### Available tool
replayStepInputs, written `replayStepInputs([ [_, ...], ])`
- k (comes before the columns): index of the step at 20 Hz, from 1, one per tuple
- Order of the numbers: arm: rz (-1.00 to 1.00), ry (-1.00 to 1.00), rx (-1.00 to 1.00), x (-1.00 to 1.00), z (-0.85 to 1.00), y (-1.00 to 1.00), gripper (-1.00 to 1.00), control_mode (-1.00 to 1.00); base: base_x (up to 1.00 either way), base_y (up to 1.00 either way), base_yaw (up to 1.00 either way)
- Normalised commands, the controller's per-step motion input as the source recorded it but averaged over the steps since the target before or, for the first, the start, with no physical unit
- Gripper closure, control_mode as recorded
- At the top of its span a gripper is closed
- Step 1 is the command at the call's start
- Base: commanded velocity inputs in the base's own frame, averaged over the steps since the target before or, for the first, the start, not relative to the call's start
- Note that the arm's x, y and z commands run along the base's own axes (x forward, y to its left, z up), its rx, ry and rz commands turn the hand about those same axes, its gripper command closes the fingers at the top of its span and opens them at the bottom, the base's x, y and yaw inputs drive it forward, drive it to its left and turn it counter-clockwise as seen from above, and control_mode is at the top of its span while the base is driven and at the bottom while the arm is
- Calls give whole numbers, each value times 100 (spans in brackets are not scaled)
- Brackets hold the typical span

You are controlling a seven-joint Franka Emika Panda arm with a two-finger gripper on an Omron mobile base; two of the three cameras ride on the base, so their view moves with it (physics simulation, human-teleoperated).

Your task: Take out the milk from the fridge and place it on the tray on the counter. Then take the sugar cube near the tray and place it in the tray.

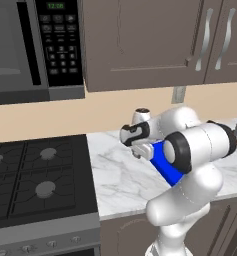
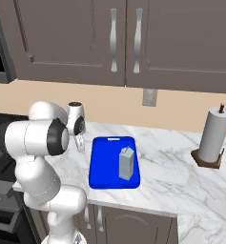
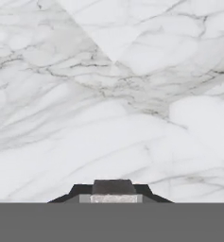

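Observation:
The bright blue tray (image 2: 104,167) lies on the white marble counter (image 2: 171,162), and the small pale milk (image 2: 126,163) carton stands upright in the tray's right half. My gripper (image 2: 80,143) hangs low over the counter just left of the tray, pointing down. From the other side, the gripper (image 1: 138,152) sits in front of the blue tray (image 1: 162,159), which my arm mostly covers. In the hand view the dark fingertips (image 3: 75,192) are shut on a tiny whitish-grey block, the sugar cube (image 3: 114,197), a little above the marble. The fridge is out of view.
A black gas stovetop (image 1: 35,180) borders the counter on the left, under a black microwave (image 1: 35,45). A paper towel roll (image 2: 212,136) stands at the counter's right. Grey-brown wall cabinets (image 2: 124,38) hang above, and a wall outlet (image 2: 149,97) sits behind the tray.

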Motion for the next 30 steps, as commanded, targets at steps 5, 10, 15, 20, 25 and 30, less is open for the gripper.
replayStepInputs([
  [5, 0, 3, 0, -50, 45, -2, 100, -100, 0, 0, 0],
  [10, 0, 12, -9, -55, 37, -1, 100, -100, 0, 0, 0],
  [15, 0, 11, -7, -49, 32, -13, 100, -100, 0, 0, 0],
  [20, -9, 6, -3, -7, 19, -50, 100, -100, 0, 0, 0],
  [25, -5, 2, -2, -2, 1, -50, 100, -100, 0, 0, 0],
  [30, 0, 0, 0, 0, 0, -46, 100, -100, 0, 0, 0],
])
